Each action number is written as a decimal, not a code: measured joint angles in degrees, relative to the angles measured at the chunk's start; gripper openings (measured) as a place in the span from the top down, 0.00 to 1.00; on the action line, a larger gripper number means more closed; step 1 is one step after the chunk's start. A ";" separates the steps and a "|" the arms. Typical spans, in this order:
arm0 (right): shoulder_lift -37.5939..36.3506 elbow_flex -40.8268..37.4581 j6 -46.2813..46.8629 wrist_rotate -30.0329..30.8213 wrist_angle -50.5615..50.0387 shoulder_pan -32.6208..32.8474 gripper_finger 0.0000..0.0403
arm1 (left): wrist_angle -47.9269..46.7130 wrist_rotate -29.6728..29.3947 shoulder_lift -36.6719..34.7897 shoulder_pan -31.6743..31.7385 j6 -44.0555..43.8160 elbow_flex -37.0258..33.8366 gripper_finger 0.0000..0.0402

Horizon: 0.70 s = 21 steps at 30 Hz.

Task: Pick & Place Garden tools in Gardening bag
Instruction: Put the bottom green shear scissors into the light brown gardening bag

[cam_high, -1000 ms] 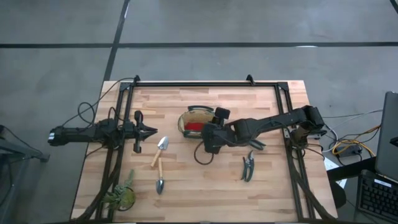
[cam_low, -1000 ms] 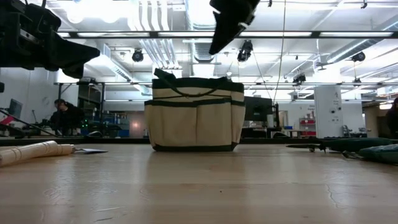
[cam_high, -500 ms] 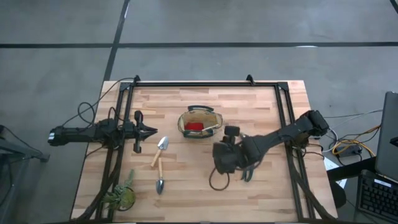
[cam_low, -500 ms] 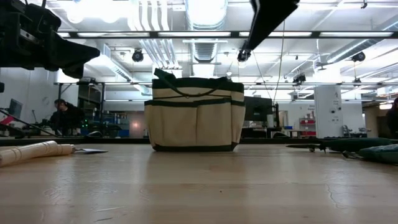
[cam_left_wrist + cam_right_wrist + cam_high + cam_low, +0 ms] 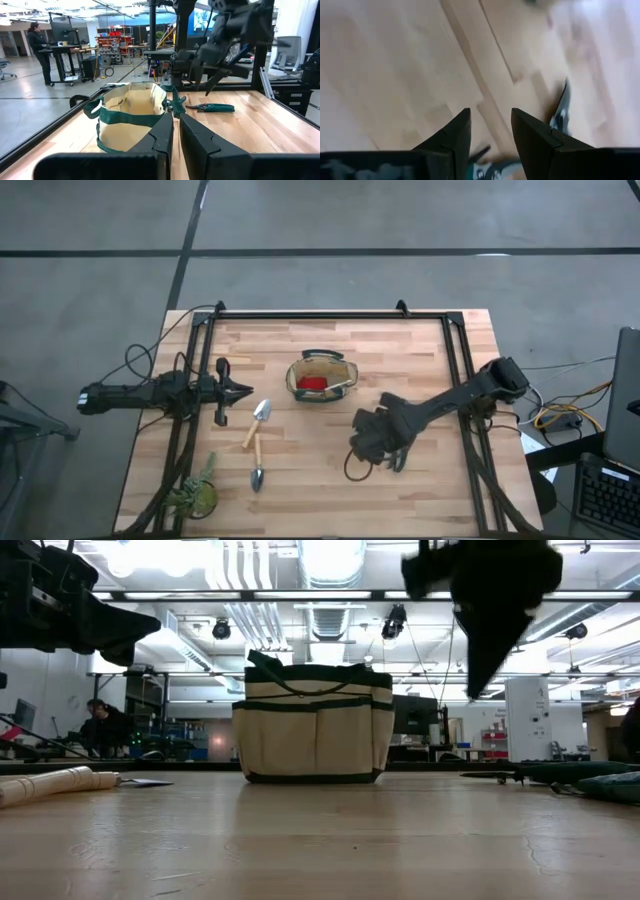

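The olive-tan gardening bag [image 5: 320, 375] stands upright on its base at mid-table, with a red item [image 5: 311, 383] inside; it also shows in the low view [image 5: 313, 725]. Two trowels [image 5: 256, 424] [image 5: 257, 470] lie flat left of the bag. Two dark pruning shears [image 5: 398, 464] lie flat right of centre, half hidden under my right arm; one shows in the left wrist view [image 5: 212, 107]. My right gripper [image 5: 490, 131] is open, pointing down well above the table beside the shears [image 5: 561, 107]. My left gripper [image 5: 238, 391] is shut and empty at the table's left.
A green leafy plant [image 5: 195, 498] lies at the near left corner. A black frame [image 5: 310, 314] runs along the table's far edge and both sides. Bare wood lies between the bag and the near edge.
My right gripper has gone from beside the bag toward the table's near edge and down, ending over the shears on the right. The bag, the trowels and the shears have stayed in place.
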 joint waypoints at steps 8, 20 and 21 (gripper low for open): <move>0.00 -6.47 7.82 -7.43 0.11 -2.65 0.69 | 0.00 0.00 0.00 0.00 0.00 0.00 0.91; 0.00 -13.76 11.10 -13.60 3.38 -4.34 0.66 | 0.00 0.00 0.02 -0.01 0.00 -0.01 0.91; 0.00 -14.41 11.32 -13.83 4.64 -4.33 0.66 | 0.00 0.00 0.00 -0.01 0.00 0.00 0.91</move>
